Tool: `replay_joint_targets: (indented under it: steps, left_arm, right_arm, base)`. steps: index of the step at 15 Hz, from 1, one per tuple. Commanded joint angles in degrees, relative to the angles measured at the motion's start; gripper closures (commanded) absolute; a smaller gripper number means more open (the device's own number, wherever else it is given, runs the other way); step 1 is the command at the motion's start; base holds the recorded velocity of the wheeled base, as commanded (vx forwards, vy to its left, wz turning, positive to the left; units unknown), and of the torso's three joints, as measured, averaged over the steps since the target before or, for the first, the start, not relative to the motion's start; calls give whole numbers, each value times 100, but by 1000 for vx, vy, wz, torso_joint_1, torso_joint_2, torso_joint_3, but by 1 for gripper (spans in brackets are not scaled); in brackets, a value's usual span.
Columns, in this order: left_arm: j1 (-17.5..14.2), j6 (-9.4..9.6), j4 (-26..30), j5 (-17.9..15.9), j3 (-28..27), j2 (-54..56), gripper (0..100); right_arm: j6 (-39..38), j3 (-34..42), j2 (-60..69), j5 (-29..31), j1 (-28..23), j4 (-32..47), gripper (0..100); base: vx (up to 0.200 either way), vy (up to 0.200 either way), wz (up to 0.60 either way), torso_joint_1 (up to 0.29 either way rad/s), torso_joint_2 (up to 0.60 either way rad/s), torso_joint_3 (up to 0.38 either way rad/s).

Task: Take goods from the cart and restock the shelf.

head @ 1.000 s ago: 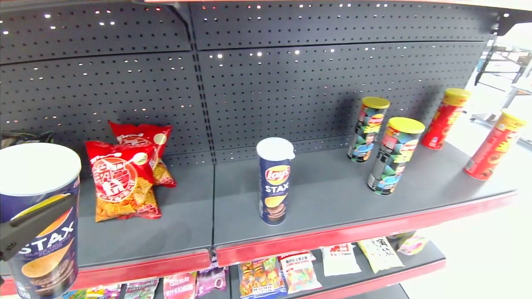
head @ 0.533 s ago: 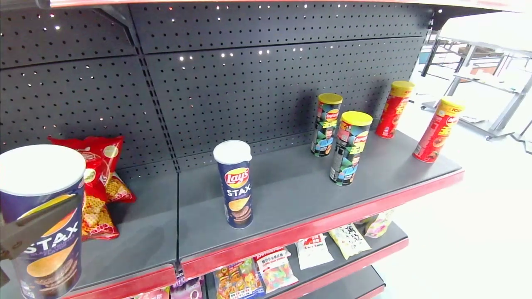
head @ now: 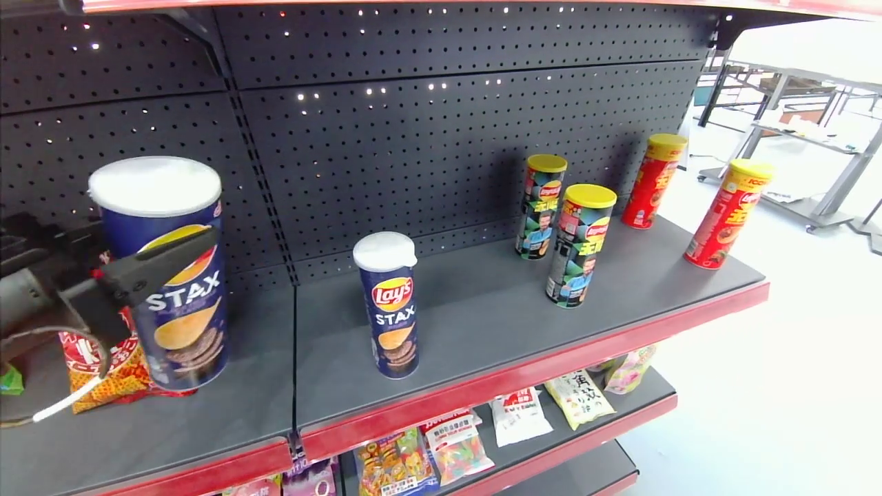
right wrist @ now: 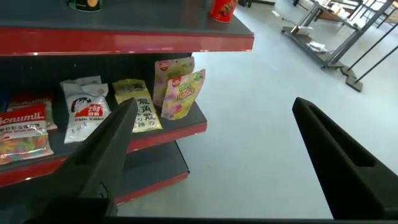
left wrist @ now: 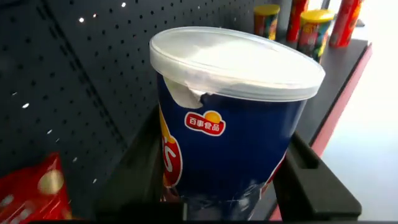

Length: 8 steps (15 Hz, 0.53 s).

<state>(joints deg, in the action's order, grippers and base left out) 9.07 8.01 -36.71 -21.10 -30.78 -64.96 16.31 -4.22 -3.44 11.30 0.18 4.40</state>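
On the upper shelf point(head: 482, 310), left bay: a blue chip can point(head: 180, 331), upright, clamped across its middle by the left gripper point(head: 172, 258), just in front of a red snack bag point(head: 103, 375); cannot tell whether its base touches the board. Dark blue wall with white lettering, pictured chips low down, a frosted white plastic lid on top. In the next bay to the right, a second blue can point(head: 391, 306) standing free near the front edge. Farther right, a patterned can point(head: 541, 207) at the back and a patterned twin point(head: 581, 244) nearer, both yellow-lidded; then a red can point(head: 653, 180) far and a red twin point(head: 727, 213) near. Below, a lower shelf point(head: 613, 421) holding flat snack packets point(head: 520, 415). Right gripper point(right wrist: 214, 109) down in front of that lower shelf, fingers spread wide, nothing between.
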Motion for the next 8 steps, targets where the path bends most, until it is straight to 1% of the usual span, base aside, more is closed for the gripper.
replay_joint_targets:
  steps: [1, 2, 3, 4, 5, 6, 7, 8]
  left_arm:
    - [148, -203, -1269, 1, 178, -1510, 100]
    - [156, -247, -1735, 10, 187, -1888, 100]
    - [148, -361, -2042, -17, 195, -2134, 100]
    - [148, -493, -2183, -78, 213, -2258, 100]
    - [148, -625, -2253, -263, 195, -2345, 100]
    - [130, -713, -2253, -342, 151, -2425, 100]
    - [130, -775, -2280, -351, 81, -2592, 100]
    - [121, -783, -2332, -342, 28, -2715, 100]
  right_arm:
    - [4, 0, 230, -40, 26, -1, 0]
    - [-5, 9, 335, -67, -1, -9, 0]
    - [-190, 17, 335, -93, -1, -9, 0]
    - [-365, 17, 335, -225, -1, -1, 0]
    - [-524, 35, 335, -409, -1, -9, 0]
    - [-594, 44, 335, -409, -1, -27, 0]
    - [-603, 44, 335, -401, -1, -27, 0]
    - [-603, 44, 335, -401, -1, -27, 0]
  base:
    - [0, 0, 0, 0, 0, 0]
    - [0, 0, 0, 0, 0, 0]
    - [0, 0, 0, 0, 0, 0]
    - [0, 0, 0, 0, 0, 0]
    - [0, 0, 0, 0, 0, 0]
    - [0, 0, 0, 0, 0, 0]
    - [0, 0, 0, 0, 0, 0]
    - [0, 0, 0, 0, 0, 0]
